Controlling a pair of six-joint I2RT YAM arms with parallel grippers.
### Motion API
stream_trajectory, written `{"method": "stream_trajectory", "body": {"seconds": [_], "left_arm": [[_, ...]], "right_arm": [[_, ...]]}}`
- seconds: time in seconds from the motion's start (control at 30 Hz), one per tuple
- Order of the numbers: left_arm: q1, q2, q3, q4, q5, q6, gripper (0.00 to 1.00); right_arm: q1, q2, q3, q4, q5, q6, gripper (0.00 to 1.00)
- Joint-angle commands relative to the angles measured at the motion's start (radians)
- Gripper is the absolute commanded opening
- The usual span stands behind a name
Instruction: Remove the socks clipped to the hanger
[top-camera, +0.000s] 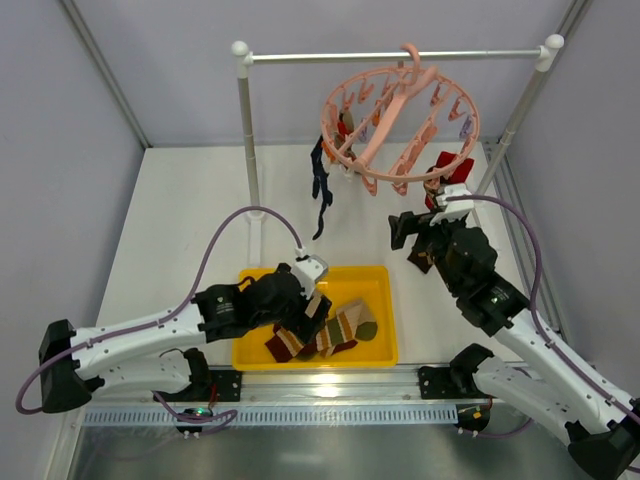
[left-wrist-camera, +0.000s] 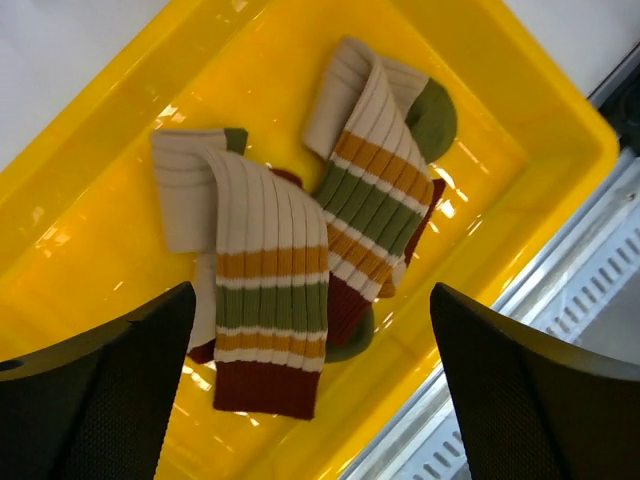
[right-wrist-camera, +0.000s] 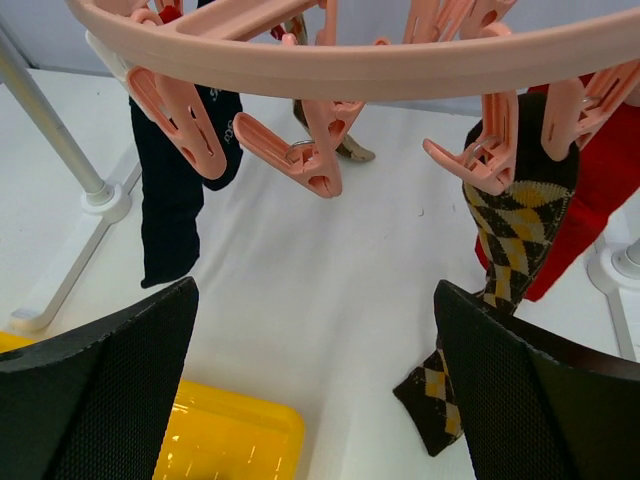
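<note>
The pink ring hanger (top-camera: 400, 115) hangs by its hook from the rail, and its rim (right-wrist-camera: 400, 75) fills the top of the right wrist view. Clipped to it are a navy sock (top-camera: 320, 190) (right-wrist-camera: 170, 210), an argyle sock (right-wrist-camera: 515, 235) and a red sock (top-camera: 458, 170) (right-wrist-camera: 600, 190). Two striped socks (top-camera: 330, 335) (left-wrist-camera: 270, 290) lie loose in the yellow bin (top-camera: 385, 300). My left gripper (top-camera: 310, 300) (left-wrist-camera: 310, 295) hovers open above them, holding nothing. My right gripper (top-camera: 415, 235) (right-wrist-camera: 315, 290) is open below the ring, with the argyle sock beside its right finger.
The white-and-metal rail stand (top-camera: 390, 57) spans the back, its left post (top-camera: 247, 150) standing behind the bin. A tan sock end (right-wrist-camera: 350, 150) hangs at the ring's far side. A metal rail (top-camera: 320, 410) runs along the near edge. Grey walls close both sides.
</note>
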Motion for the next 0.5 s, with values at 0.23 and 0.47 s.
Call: {"method": "stream_trajectory", "body": {"seconds": [0.23,0.47], "left_arm": [[0.007,0.035,0.148,-0.212,-0.271,-0.073,1.00],[0.157,-0.009,0.152,0.001,-0.244,-0.030,1.00]], "right_arm": [[-0.019,-0.083,0.017,-0.055,0.176,0.021,1.00],[-0.174,-0.091,0.013,-0.075,0.138,0.082,1.00]]}}
